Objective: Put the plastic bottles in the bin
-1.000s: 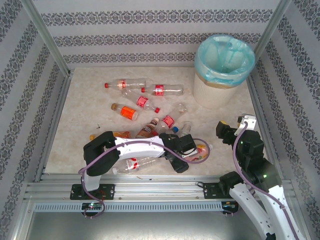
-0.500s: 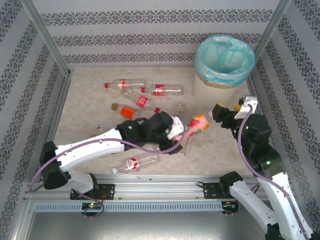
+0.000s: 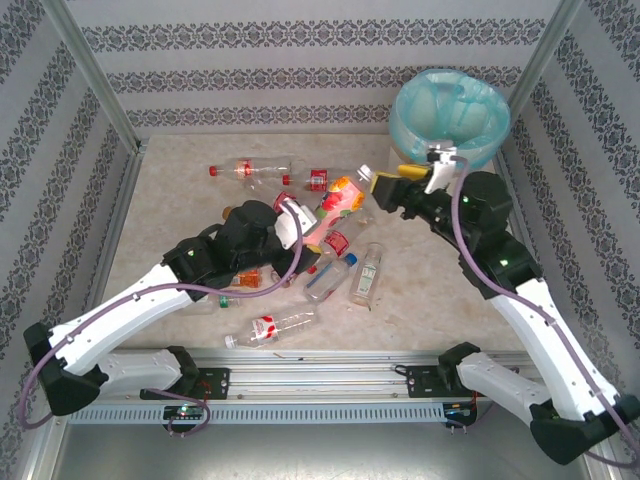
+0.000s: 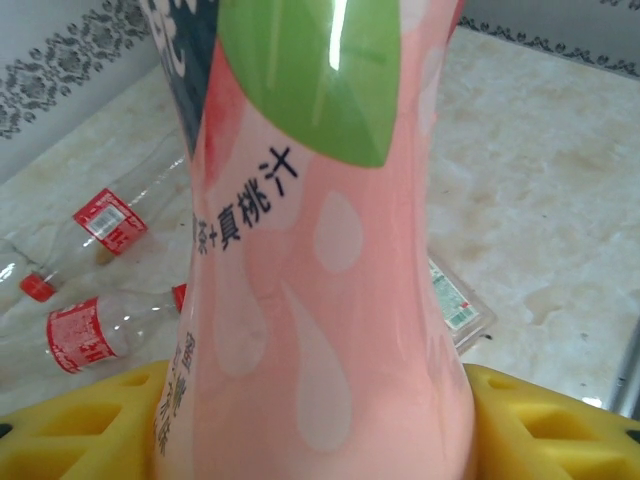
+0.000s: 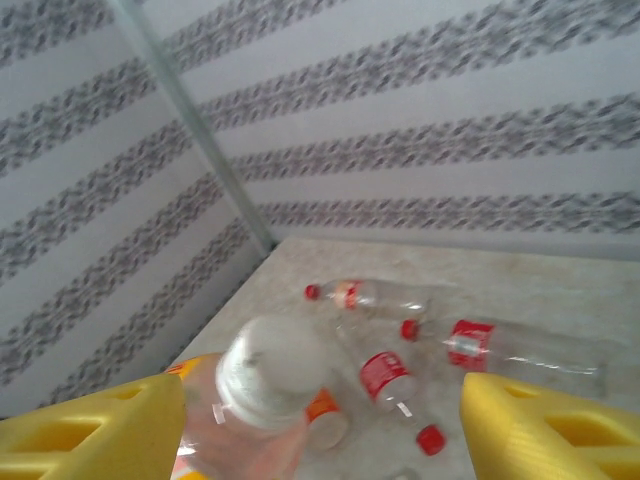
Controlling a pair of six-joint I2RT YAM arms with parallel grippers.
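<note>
One pink bottle (image 3: 338, 201) raised, right hand (image 3: 379, 189) now near

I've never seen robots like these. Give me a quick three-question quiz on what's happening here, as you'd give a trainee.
1. Pick one: the left gripper holds A) a pink-labelled bottle, B) a red-labelled bottle, C) nothing.
2. True or false: the right gripper is shut tight.
3. Fill in: the bin is lined with a light ____ bag.
Key: 1 A; 2 false, its jaws stand open; 3 blue.
</note>
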